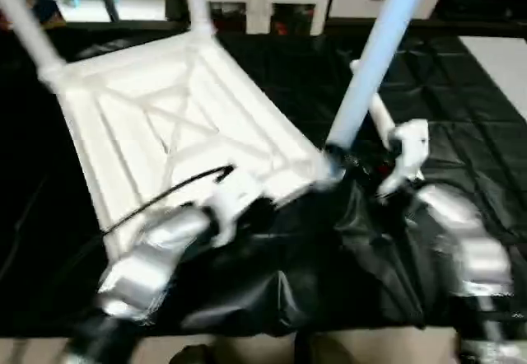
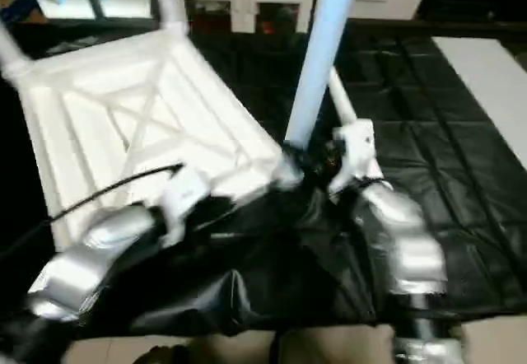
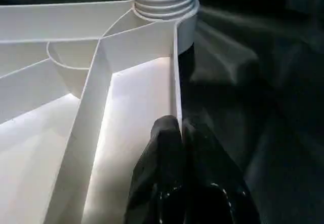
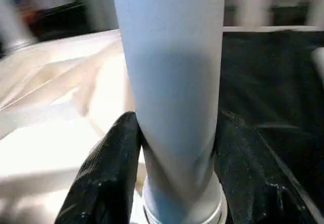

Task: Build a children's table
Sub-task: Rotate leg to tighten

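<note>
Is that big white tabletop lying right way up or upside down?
Upside down. The tabletop shows its X-shaped ribs facing upward, and legs rise from its corner sockets. It rests on the black-draped work table.

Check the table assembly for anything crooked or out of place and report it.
One thing stands out: the leg at the near corner socket leans away from the tabletop rather than standing square to it, so it may not be fully seated. The right gripper has its fingers on either side of the leg's base.
</note>
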`<state>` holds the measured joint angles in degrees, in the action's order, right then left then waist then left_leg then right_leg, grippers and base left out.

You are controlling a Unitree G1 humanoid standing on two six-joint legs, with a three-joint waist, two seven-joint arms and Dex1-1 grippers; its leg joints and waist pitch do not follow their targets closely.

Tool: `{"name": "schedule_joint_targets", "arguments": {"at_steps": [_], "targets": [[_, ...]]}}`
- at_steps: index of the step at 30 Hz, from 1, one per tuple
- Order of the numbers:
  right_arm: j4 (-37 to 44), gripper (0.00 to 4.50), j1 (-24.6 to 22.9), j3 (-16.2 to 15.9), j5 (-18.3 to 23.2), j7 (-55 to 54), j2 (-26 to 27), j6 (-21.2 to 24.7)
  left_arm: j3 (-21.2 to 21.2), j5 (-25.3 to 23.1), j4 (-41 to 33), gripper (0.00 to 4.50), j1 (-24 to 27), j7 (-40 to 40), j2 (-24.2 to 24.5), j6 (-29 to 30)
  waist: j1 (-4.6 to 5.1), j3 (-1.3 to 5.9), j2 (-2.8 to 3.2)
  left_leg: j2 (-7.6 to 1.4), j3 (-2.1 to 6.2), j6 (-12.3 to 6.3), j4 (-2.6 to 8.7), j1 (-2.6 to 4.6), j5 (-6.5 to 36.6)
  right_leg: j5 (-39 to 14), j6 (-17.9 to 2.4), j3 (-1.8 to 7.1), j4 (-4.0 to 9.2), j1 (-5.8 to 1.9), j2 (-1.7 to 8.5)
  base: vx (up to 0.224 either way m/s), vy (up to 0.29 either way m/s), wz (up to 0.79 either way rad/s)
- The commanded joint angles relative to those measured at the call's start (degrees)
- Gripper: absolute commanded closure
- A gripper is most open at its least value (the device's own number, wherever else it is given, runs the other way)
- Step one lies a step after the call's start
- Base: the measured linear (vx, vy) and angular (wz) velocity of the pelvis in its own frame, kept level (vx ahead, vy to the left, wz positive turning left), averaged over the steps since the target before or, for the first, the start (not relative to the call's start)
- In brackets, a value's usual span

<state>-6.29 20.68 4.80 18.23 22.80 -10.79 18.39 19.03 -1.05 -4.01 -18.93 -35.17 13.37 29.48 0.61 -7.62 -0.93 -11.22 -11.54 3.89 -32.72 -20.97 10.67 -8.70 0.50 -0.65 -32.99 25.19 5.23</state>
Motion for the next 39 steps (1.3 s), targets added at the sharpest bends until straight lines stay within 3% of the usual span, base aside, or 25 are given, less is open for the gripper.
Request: {"name": "schedule_joint_targets", "arguments": {"at_steps": [1, 3, 4, 5, 8, 9, 10, 11, 12, 13, 14, 15, 16, 17, 18, 19, 20, 25, 31, 39], "targets": [[-7.9, 2.67, -1.3, 1.2, -1.6, -8.4, 3.0, 3.7, 5.7, 0.3, 2.4, 4.5, 0.4, 1.4, -3.9, 1.7, -0.02, 2.23, 0.13, -0.84, 0.73, 0.8, 4.61, 0.55, 20.7, -27.6, -6.0, 0.94, 5.07, -1.22, 0.92, 0.0, 0.0, 0.0], [-8.5, 2.67, -0.7, -2.1, -2.9, -8.8, 6.3, 2.8, 7.4, 0.6, 3.1, 4.5, -1.0, 1.7, -7.6, 1.1, -0.04, 2.39, -0.1, -0.66, 1.04, 1.06, 4.63, 0.73, 22.8, -29.3, -4.3, 0.79, 5.36, -1.1, 0.81, 0.0, 0.0, 0.0], [-8.5, 2.67, -0.7, -2.3, -2.9, -8.6, 6.4, 2.8, 7.5, 0.6, 3.1, 4.5, -1.1, 1.6, -7.7, 1.0, -0.08, 2.39, 0.19, -0.65, 1.12, 0.99, 4.75, 0.69, 23.1, -29.3, -4.0, 0.78, 5.41, -1.11, 0.85, 0.0, 0.0, 0.0], [-8.2, 2.67, -0.4, -3.1, -3.2, -8.5, 7.1, 2.7, 8.0, 0.7, 2.8, 4.5, -1.3, 1.1, -8.2, 1.1, -0.02, 2.36, 0.03, -0.64, 1.27, 0.78, 4.9, 0.51, 23.7, -29.1, -3.5, 0.69, 5.48, -1.18, 0.82, 0.0, 0.0, 0.0], [-4.4, 2.67, -0.4, -7.6, -5.8, 1.2, 1.2, -2.2, 7.0, 1.7, 0.4, 4.5, 0.2, -3.7, -3.4, -1.4, -0.11, 2.65, 0.02, -0.74, 1.43, 0.24, 5.04, 0.16, 22.7, -26.8, -3.2, 0.59, 5.34, -1.6, 0.91, 0.0, 0.0, 0.0], [-1.8, 2.67, -1.0, -8.4, -5.7, 7.3, -3.1, -4.7, 6.0, 2.4, -0.7, 4.5, 1.6, -7.0, 0.4, -4.8, -0.26, 2.83, 0.01, -0.75, 1.66, -0.53, 5.09, -0.27, 21.2, -24.3, -3.5, 0.48, 5.02, -2.27, 1.02, 0.0, 0.0, 0.0], [-0.1, 2.67, -1.3, -7.3, -3.8, 11.6, -5.7, -5.1, 4.8, 3.7, -1.8, 4.5, 2.9, -9.8, 3.3, -6.1, -0.11, 3.01, -0.01, -0.89, 1.55, -1.72, 5.04, -0.66, 18.8, -20.1, -4.7, 0.64, 4.58, -2.7, 1.14, 0.0, 0.0, 0.0], [0.9, 2.33, -1.5, -6.5, -2.4, 14.3, -7.2, -5.3, 3.9, 4.5, -2.5, 4.5, 3.8, -11.6, 5.1, -6.7, 0.0, 2.86, -0.02, -1.01, 1.46, -2.41, 5.11, -0.76, 18.5, -18.8, -5.6, 0.66, 4.49, -2.62, 1.04, 0.0, 0.0, 0.0], [1.0, 2.12, -1.5, -6.1, -2.0, 15.2, -7.9, -5.1, 3.5, 4.6, -2.7, 4.5, 4.1, -12.1, 5.8, -6.8, -0.06, 2.89, 0.09, -1.03, 1.32, -3.02, 4.97, -0.55, 18.2, -17.9, -6.4, 0.66, 4.49, -2.48, 1.01, 0.0, 0.0, 0.0], [1.8, 1.99, -1.6, -4.0, -0.1, 19.4, -11.5, -4.2, 1.6, 5.1, -3.3, 4.5, 5.6, -14.4, 9.0, -7.3, -0.13, 3.14, 0.09, -1.08, 0.88, -4.22, 4.48, -0.08, 15.4, -13.4, -9.6, 0.82, 4.05, -2.55, 1.0, 0.068, -0.016, 0.04], [1.8, 1.96, -1.6, -4.0, -0.1, 19.7, -11.8, -4.1, 1.4, 5.1, -3.3, 4.5, 5.7, -14.5, 9.2, -7.3, -0.26, 3.29, 0.13, -1.07, 0.76, -4.73, 4.28, 0.02, 13.3, -10.5, -10.7, 0.86, 3.7, -2.66, 0.93, 0.068, -0.016, 0.04], [1.8, 1.89, -1.8, -3.3, 0.0, 22.8, -15.3, -3.3, 0.0, 5.4, -3.7, 4.5, 6.8, -16.0, 11.4, -7.3, -0.46, 3.28, 0.36, -1.15, 0.4, -6.29, 4.04, 0.32, 9.7, -5.2, -13.0, 0.88, 3.28, -2.59, 0.76, 0.075, -0.012, 0.05], [1.7, 1.78, -2.0, -3.1, 0.2, 25.1, -17.2, -3.3, -0.7, 5.9, -3.8, 4.5, 7.5, -17.0, 12.5, -7.5, -0.51, 3.3, 0.37, -1.17, 0.37, -6.98, 3.9, 0.13, 8.0, -2.9, -13.9, 0.85, 2.91, -2.81, 0.72, 0.059, -0.005, 0.03], [2.1, 1.65, -2.4, -2.0, 1.8, 28.8, -19.4, -3.1, -1.4, 6.7, -4.3, 4.5, 8.5, -18.8, 14.2, -7.5, -1.0, 3.5, 0.5, -1.23, 0.11, -8.75, 3.6, 0.46, 4.7, 2.0, -15.9, 0.84, 2.33, -2.97, 0.69, 0.059, -0.005, 0.03], [2.2, 1.57, -2.4, -1.8, 2.2, 29.3, -19.7, -3.0, -1.6, 6.9, -4.4, 4.5, 8.7, -19.1, 14.5, -7.5, -1.0, 3.5, 0.5, -1.23, 0.11, -8.75, 3.6, 0.46, 4.7, 2.0, -15.9, 0.84, 2.33, -2.97, 0.69, 0.0, 0.0, 0.0], [2.3, 1.57, -2.5, -1.2, 2.7, 30.4, -20.3, -3.2, -1.9, 7.2, -4.6, 4.5, 9.1, -19.5, 15.0, -7.6, -1.31, 3.42, 0.44, -1.31, -0.06, -10.07, 3.47, 0.48, 2.6, 4.5, -17.3, 0.89, 2.04, -2.98, 0.78, 0.0, 0.0, 0.0], [1.7, 1.37, -2.2, -1.2, 3.6, 31.6, -21.8, -4.3, -1.9, 7.8, -4.6, 4.5, 9.3, -19.3, 15.9, -8.3, -1.54, 3.43, 0.44, -1.32, -0.05, -10.3, 3.43, 0.56, 2.2, 4.1, -17.6, 0.84, 2.01, -3.05, 0.82, 0.0, 0.0, 0.0], [0.2, 1.37, -1.5, -1.7, 3.3, 33.3, -22.6, -5.6, -1.9, 8.5, -4.7, 4.5, 9.4, -19.6, 16.5, -9.0, -1.81, 3.19, 0.32, -1.49, -0.11, -9.29, 3.56, 0.69, 4.8, -1.4, -17.3, 0.94, 2.39, -2.95, 1.04, 0.0, 0.0, 0.0], [-0.3, 2.03, -1.8, -2.8, 3.8, 34.0, -21.5, -5.0, -1.3, 8.8, -5.0, 4.5, 9.2, -19.5, 16.0, -9.0, -2.08, 2.94, 0.19, -1.44, 0.0, -6.35, 3.82, 0.68, 9.2, -8.0, -15.2, 1.14, 2.91, -2.79, 1.1, 0.0, 0.0, 0.0], [-0.9, 2.59, -2.0, -1.9, 4.3, 30.6, -19.9, -3.7, -1.0, 9.1, -4.8, 4.5, 8.8, -19.0, 16.1, -9.0, -1.98, 3.05, 0.2, -1.3, 0.05, -6.07, 3.76, 0.51, 8.7, -6.8, -15.1, 1.11, 2.79, -2.84, 0.96, 0.0, 0.0, 0.0]]}}
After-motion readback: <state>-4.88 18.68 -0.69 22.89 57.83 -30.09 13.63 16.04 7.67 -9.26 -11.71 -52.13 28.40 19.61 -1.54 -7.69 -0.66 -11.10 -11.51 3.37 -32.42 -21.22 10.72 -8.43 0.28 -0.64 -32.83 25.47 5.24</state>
